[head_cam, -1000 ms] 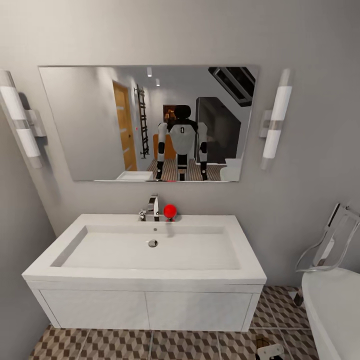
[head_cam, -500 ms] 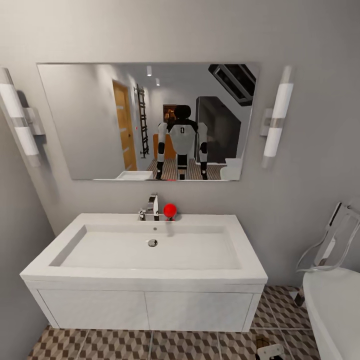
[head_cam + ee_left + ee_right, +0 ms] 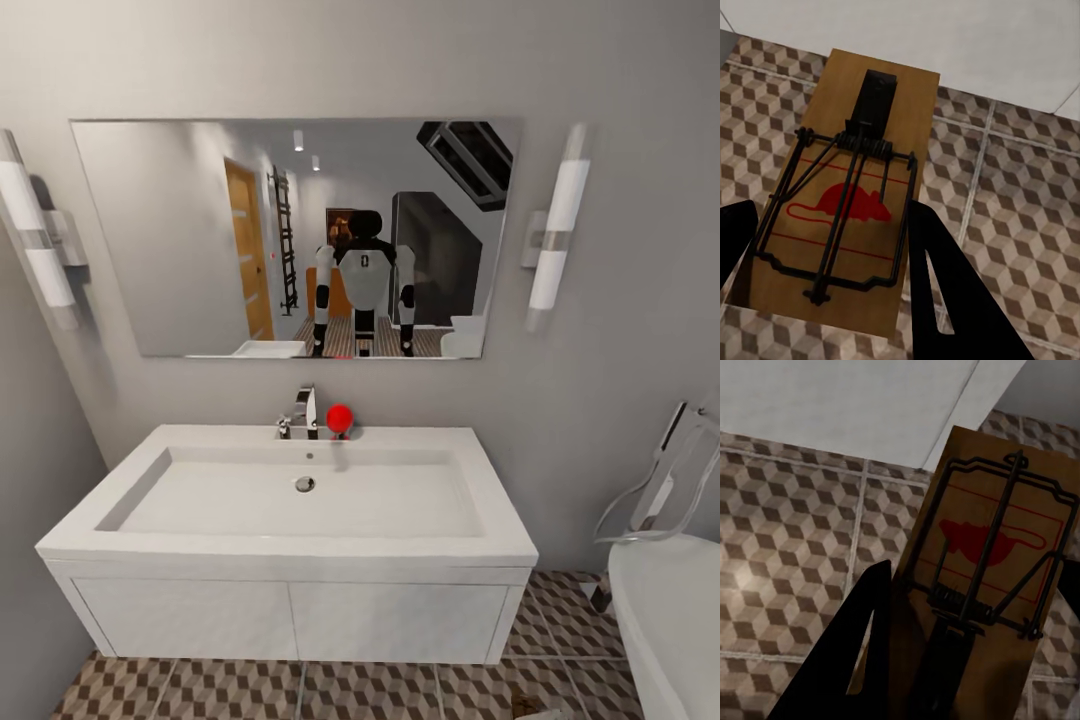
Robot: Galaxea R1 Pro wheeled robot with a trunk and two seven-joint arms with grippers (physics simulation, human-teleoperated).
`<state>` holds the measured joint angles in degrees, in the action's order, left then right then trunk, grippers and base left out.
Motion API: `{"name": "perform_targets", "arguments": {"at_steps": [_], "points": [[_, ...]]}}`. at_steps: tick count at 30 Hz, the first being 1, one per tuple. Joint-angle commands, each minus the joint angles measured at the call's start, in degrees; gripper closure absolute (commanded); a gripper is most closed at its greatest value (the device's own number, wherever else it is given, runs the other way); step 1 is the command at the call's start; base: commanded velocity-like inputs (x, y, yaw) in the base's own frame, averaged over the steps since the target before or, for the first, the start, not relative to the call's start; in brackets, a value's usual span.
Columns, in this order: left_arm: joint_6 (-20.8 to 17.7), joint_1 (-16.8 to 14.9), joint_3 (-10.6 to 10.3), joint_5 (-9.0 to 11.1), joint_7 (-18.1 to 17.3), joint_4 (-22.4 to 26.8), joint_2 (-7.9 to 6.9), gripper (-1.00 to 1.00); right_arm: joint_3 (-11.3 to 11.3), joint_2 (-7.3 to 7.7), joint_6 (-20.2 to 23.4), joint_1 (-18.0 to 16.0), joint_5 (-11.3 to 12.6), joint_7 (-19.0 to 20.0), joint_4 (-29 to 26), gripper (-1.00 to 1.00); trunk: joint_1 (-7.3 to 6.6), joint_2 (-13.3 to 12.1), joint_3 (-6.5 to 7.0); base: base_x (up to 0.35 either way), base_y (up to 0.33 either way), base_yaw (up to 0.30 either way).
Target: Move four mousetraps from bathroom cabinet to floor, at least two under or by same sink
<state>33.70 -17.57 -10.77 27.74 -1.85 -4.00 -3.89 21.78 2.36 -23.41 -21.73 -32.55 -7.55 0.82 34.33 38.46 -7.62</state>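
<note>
Each hand, left hand (image 3: 832,247) and right hand (image 3: 945,637), is clamped on a mousetrap (image 3: 847,195); we should lower both flat onto the bathroom floor (image 3: 1020,187) beside the sink (image 3: 300,500).

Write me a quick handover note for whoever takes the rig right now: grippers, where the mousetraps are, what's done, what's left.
Left gripper: shut on a mousetrap, held above the bathroom floor.
Right gripper: shut on a second mousetrap, also over the tiles.
The robot faces the white sink, with tiled floor below its vanity.
Done: two traps carried to the sink.
Left: set both on the floor under or beside this sink. The other two traps aren't in view; check the cabinet.
</note>
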Motion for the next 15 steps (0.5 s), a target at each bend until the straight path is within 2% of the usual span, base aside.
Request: {"name": "perform_targets", "arguments": {"at_steps": [1, 10, 12, 13, 15], "points": [[0.3, -0.1, -0.48, 0.47, -0.18, -0.22, 0.02, 1.0, 0.34, 0.01, -0.24, -0.07, -0.46, -0.15, 1.13, 1.0, 0.24, 0.5, -0.28, 0.0, 0.0, 0.0], [0.31, -0.1, -0.43, 0.47, -0.18, -0.22, 0.02, 1.0, 0.37, 0.1, -1.56, 3.18, -0.55, 0.07, 3.51, 1.0, 2.22, 4.11, -1.9, 0.0, 0.0, 0.0], [0.32, -0.1, -0.41, 0.5, -0.18, -0.22, 0.02, 1.0, 0.37, 0.14, -6.72, 4.55, -0.51, -0.27, 3.55, 1.0, 2.66, 4.91, -2.26, 0.0, 0.0, 0.0], [0.32, -0.1, -0.4, 0.53, -0.18, -0.22, 0.02, 1.0, 0.37, 0.18, -11.47, 5.62, -0.5, -0.43, 3.57, 1.0, 2.88, 5.31, -2.44, 0.0, 0.0, 0.0], [0.32, -0.1, -0.4, 0.55, -0.18, -0.22, 0.02, 1.0, 0.34, 0.2, -15.84, 6.74, -0.5, -0.6, 3.57, 1.0, 3.32, 6.12, -2.79, 0.0, 0.0, 0.0]]}}
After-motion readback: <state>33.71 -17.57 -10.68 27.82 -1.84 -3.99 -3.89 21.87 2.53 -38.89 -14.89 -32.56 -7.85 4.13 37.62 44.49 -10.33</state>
